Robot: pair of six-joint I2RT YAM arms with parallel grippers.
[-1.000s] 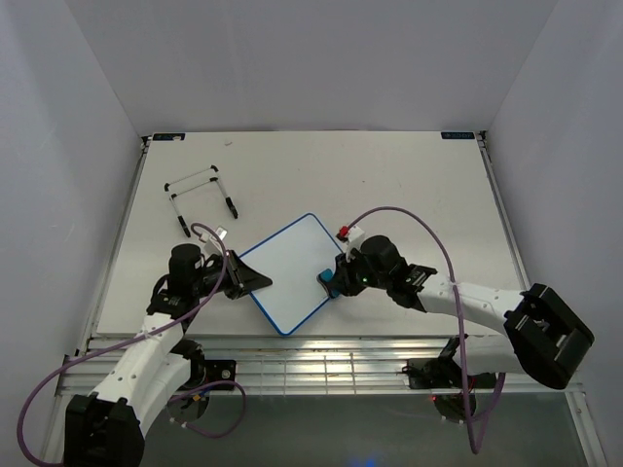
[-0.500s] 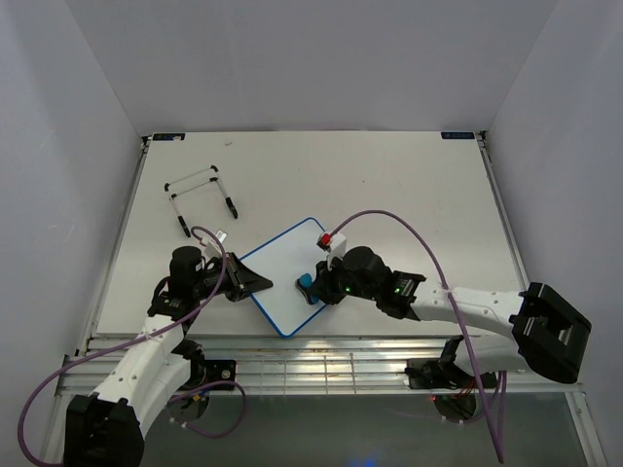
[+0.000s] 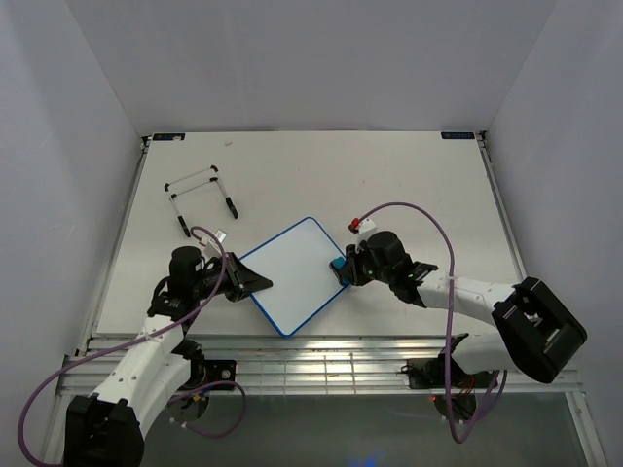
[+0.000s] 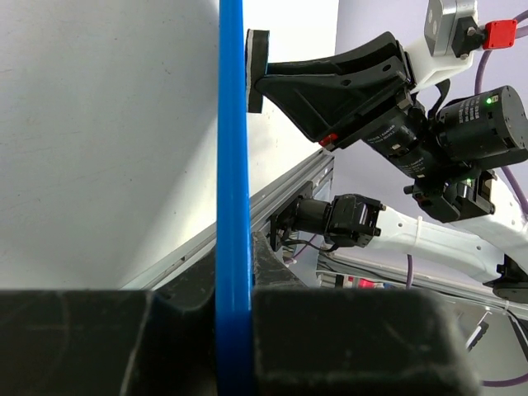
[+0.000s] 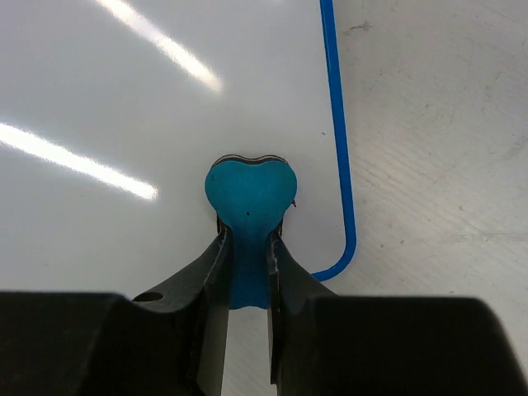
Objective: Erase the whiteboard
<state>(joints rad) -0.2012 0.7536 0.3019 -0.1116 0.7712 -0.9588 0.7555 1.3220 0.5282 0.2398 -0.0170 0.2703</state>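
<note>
The big white worktop [image 3: 389,175] fills the middle of the top view, with pale walls on three sides of it. Two arms reach over it from the near edge. The left arm [image 3: 146,345] bends in from the left. The right arm [image 3: 467,297] stretches in low from the right.

Between the two arms is the whiteboard [image 3: 290,274]. It is held up at its left side over the worktop, close to the near edge. In the top view it is turned cornerwise, so one corner points at each arm. Its face is white and shiny, and the right wrist view shows bright streaks of light on it. A thin blue frame [image 5: 337,124] runs round it.

Far back on the left is a wire stand [image 3: 200,199], white with black ends. It is well apart from the whiteboard.

The left pincer [image 3: 255,282] is clenched on the left side of the whiteboard. In the left wrist view the blue frame runs straight up between its two dark fingers.

The right pincer [image 3: 346,272] is over the right corner of the whiteboard. Its two fingers are squeezed tight on the eraser [image 5: 250,194]. The eraser is small and blue-green. Its tip looks like a little heart in the right wrist view, with a thin dark layer under it. It rests on the white face, just inside the blue frame and near a rounded corner.
</note>
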